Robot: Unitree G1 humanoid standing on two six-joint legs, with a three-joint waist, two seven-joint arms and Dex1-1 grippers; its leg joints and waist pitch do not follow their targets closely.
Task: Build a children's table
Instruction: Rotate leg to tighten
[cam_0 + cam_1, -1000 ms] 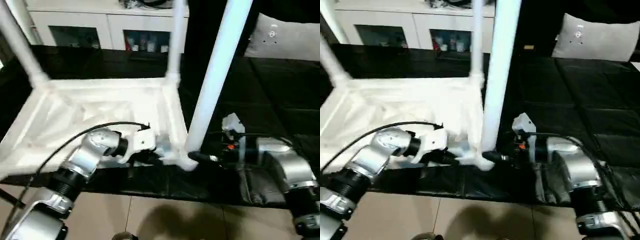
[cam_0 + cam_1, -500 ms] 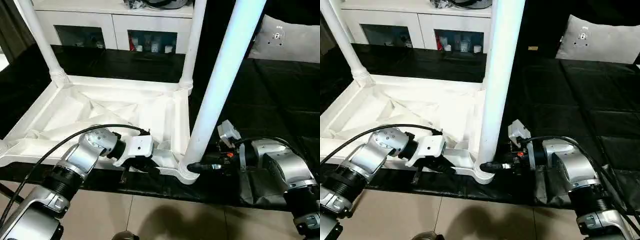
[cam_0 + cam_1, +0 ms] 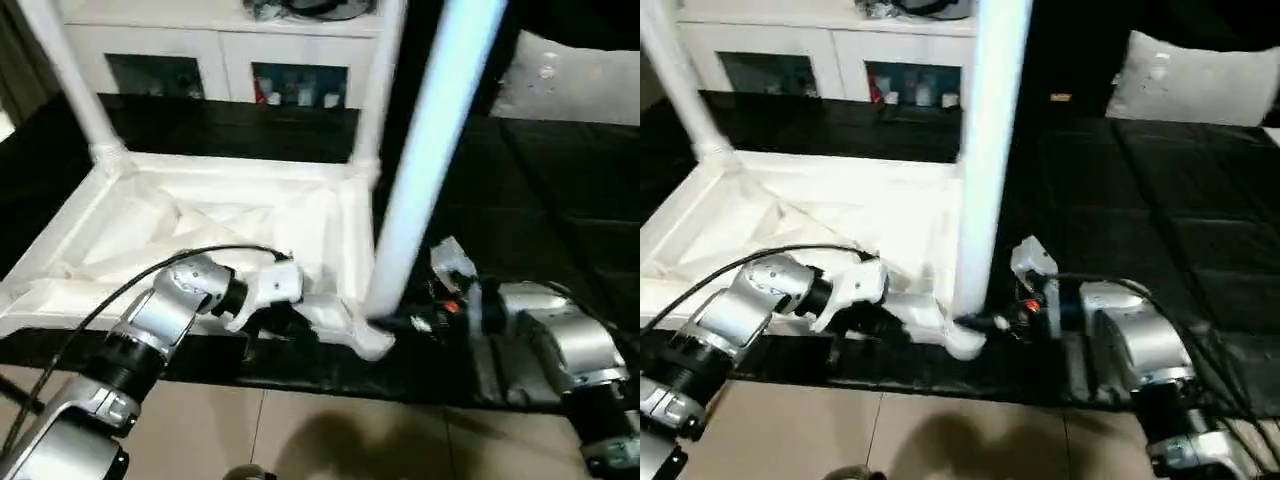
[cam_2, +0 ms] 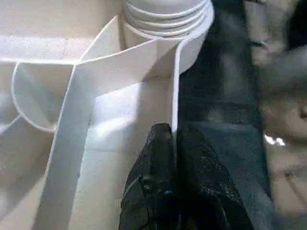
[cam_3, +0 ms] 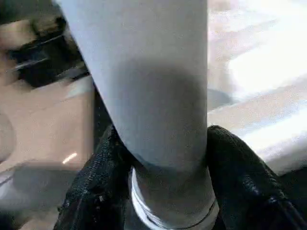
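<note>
Seating the near-corner leg (image 3: 425,170) into its socket (image 3: 372,338) on the upturned table top (image 3: 200,235), at five o'clock of the frame. Left gripper (image 4: 173,143) pinched shut on the thin rim wall. Right gripper (image 5: 160,158) straddling the leg's base, probably clamped. Better kept upright, pressed straight down, rim held firm.

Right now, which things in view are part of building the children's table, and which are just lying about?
Part of the job:
- white plastic tabletop, lying upside down
- long round white leg in its near corner socket
- two more white legs at the far corners

Lying about:
- white cabinet with glass doors
- pale cushion
- black table cover
</note>
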